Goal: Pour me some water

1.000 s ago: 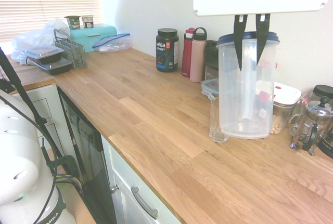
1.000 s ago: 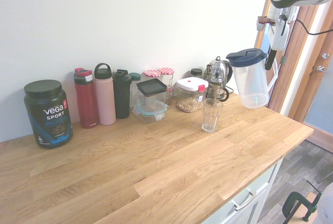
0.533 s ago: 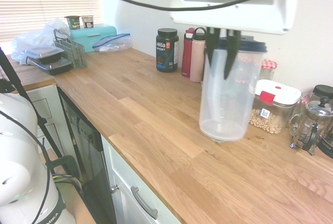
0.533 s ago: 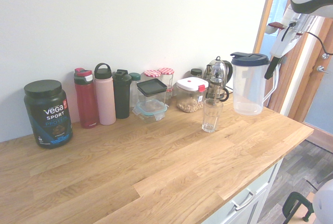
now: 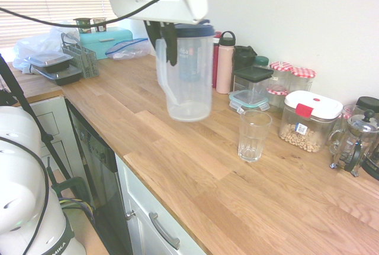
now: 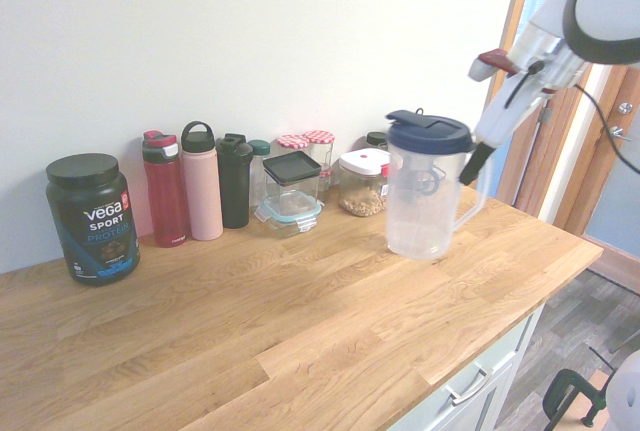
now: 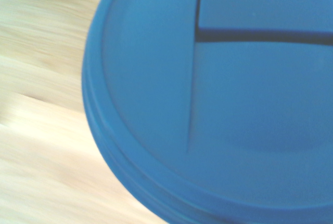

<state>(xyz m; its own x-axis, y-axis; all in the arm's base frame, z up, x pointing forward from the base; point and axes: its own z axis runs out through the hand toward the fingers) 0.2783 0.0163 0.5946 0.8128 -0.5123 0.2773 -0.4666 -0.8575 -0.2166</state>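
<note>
While the end effector (image 6: 478,158) stays clamped on the handle of the blue-lidded pitcher (image 6: 427,191), carried above the bench (image 6: 300,321) near the drinking glass (image 5: 253,135), pouring remains undone.

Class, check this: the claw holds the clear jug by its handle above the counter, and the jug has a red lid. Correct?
Not quite: the jug has a dark blue lid, not red, as the wrist view shows close up. The rest stands: the claw holds it by the handle above the counter.
</note>
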